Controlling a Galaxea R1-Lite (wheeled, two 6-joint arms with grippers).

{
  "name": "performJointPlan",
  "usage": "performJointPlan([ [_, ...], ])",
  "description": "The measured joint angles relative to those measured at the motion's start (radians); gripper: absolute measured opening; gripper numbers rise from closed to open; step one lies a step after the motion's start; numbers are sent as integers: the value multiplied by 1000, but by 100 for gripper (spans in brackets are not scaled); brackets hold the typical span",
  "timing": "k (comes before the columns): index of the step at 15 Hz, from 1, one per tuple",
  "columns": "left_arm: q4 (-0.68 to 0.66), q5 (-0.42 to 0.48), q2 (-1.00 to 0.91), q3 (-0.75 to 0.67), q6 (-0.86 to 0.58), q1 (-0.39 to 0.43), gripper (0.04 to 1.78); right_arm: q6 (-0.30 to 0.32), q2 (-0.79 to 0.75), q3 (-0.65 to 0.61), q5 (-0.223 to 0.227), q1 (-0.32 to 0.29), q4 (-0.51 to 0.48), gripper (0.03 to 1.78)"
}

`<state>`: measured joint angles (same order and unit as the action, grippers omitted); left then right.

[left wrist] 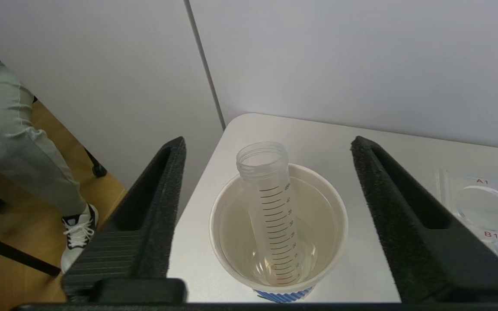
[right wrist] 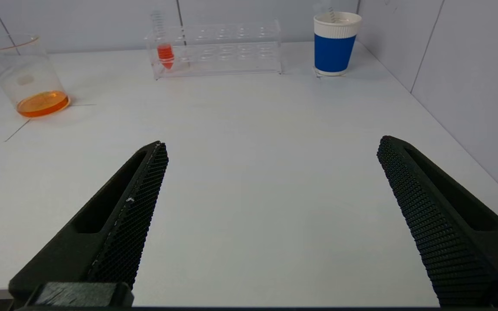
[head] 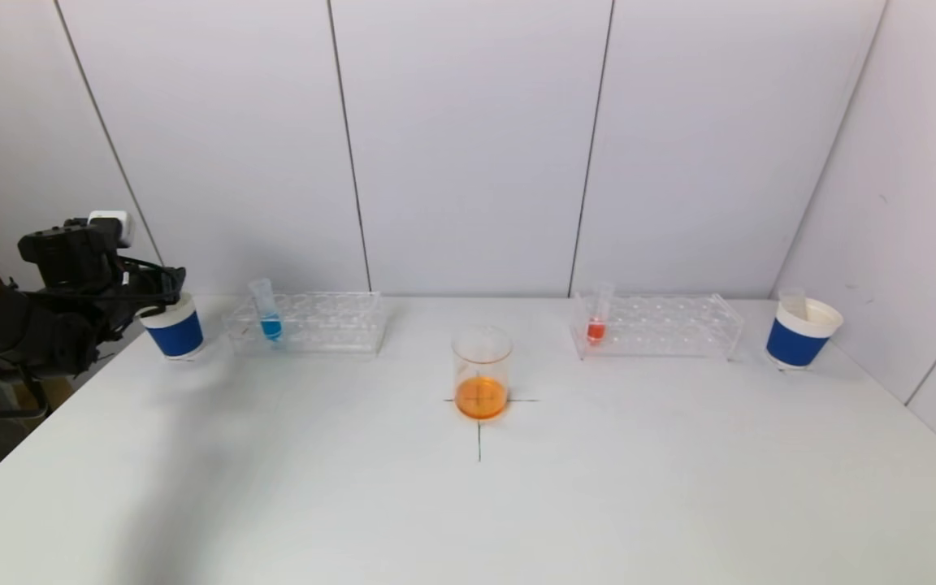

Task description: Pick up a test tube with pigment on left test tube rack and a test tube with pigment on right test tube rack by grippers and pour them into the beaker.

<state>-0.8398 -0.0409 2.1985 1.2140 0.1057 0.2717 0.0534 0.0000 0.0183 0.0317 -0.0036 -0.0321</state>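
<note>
A tube with blue pigment (head: 268, 314) stands in the clear left rack (head: 330, 323). A tube with red pigment (head: 597, 318) stands in the clear right rack (head: 671, 325); it also shows in the right wrist view (right wrist: 164, 52). The beaker (head: 482, 372) holds orange liquid at the table's middle, also in the right wrist view (right wrist: 28, 77). My left gripper (left wrist: 268, 149) is open above the left blue paper cup (left wrist: 335, 216), where an empty graduated tube (left wrist: 270, 207) leans, apart from the fingers. In the head view it sits at the cup (head: 161, 297). My right gripper (right wrist: 270, 149) is open and empty over bare table near the front.
A second blue paper cup (head: 801, 331) with an empty tube stands at the far right, near the side wall. White walls close the back and right. The table's left edge runs beside the left cup; a person's leg and shoe (left wrist: 76, 229) show beyond it.
</note>
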Motion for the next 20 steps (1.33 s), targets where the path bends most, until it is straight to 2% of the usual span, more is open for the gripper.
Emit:
performJointPlan([
  [2, -1, 0, 0, -1, 0, 0, 159, 0, 0, 0, 0, 0, 0, 176],
  [5, 0, 1, -3, -1, 0, 0, 176, 0, 0, 0, 0, 0, 0, 176],
  [9, 0, 8, -29, -13, 3, -5, 176, 0, 0, 0, 0, 0, 0, 176],
  [12, 0, 19, -102, -72, 1, -43, 176, 0, 0, 0, 0, 0, 0, 176],
  [17, 0, 20, -301, -250, -1, -127, 176, 0, 0, 0, 0, 0, 0, 176],
  [20, 5, 23, -465, -383, 0, -149, 176, 0, 0, 0, 0, 0, 0, 176],
])
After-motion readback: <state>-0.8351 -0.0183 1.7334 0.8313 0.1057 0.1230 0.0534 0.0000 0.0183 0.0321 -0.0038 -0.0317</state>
